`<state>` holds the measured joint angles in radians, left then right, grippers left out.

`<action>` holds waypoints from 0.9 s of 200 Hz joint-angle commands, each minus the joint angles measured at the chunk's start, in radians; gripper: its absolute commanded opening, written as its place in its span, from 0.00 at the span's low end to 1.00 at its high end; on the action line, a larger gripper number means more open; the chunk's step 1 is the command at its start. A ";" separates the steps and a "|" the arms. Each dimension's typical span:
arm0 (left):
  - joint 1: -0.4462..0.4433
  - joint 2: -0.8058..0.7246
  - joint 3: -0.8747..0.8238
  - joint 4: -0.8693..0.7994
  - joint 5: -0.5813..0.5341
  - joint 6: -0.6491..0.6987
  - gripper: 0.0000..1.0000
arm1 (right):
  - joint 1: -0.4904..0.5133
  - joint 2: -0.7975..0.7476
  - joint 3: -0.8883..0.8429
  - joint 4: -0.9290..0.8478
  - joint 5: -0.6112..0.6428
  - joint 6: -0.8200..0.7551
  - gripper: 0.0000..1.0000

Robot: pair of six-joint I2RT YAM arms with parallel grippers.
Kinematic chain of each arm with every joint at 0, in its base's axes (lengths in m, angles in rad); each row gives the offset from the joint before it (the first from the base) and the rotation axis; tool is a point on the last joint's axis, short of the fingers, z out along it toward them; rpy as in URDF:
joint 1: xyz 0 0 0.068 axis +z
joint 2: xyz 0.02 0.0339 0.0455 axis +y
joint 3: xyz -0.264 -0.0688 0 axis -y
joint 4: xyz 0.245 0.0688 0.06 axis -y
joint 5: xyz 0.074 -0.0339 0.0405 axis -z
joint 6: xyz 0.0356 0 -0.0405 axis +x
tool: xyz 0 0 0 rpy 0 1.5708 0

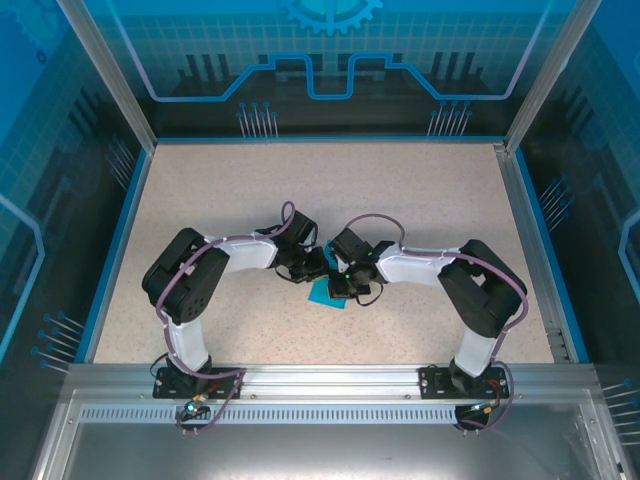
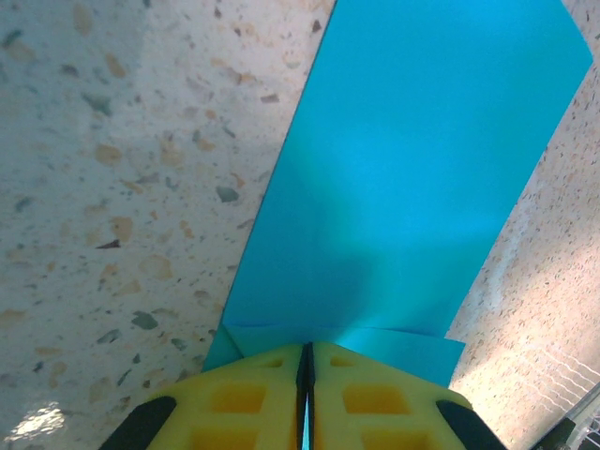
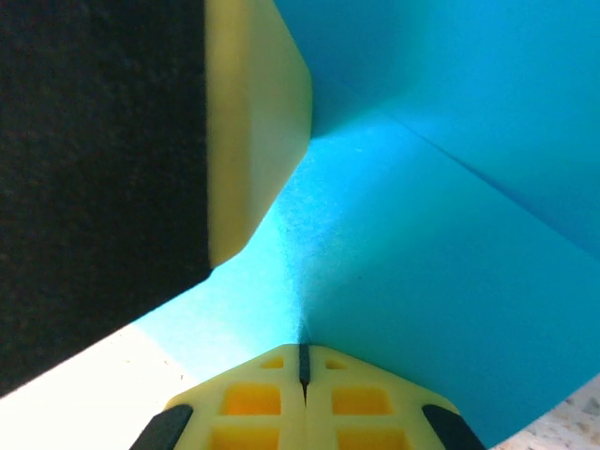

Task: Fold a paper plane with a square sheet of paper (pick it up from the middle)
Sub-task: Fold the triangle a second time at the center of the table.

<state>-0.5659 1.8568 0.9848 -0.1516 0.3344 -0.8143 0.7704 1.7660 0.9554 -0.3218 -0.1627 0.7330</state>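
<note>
Evidently mid-fold: the square sheet of paper (image 2: 403, 169) sits at the middle of the table (image 1: 420, 190), already doubled into a strip — no nose, no wings yet. Left gripper (image 2: 307, 345) clenched on its near edge; right gripper (image 3: 302, 347) likewise pinched shut on it.

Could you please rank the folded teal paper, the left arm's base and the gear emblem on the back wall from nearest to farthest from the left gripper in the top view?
1. The folded teal paper, mid-table, at the jaws of the left gripper.
2. The left arm's base, near-left edge.
3. The gear emblem, far back wall.
</note>
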 commanded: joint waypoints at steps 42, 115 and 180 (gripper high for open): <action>-0.005 0.076 -0.013 -0.112 -0.066 -0.020 0.12 | -0.018 -0.021 -0.070 -0.062 -0.032 -0.023 0.02; -0.005 0.090 -0.007 -0.119 -0.070 -0.024 0.11 | -0.022 -0.086 -0.155 -0.068 -0.055 -0.044 0.02; -0.004 0.103 0.000 -0.134 -0.078 -0.026 0.10 | -0.036 -0.112 -0.209 -0.053 -0.064 -0.053 0.02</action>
<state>-0.5663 1.8740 1.0103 -0.1783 0.3466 -0.8333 0.7475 1.6588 0.8051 -0.2493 -0.2058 0.6979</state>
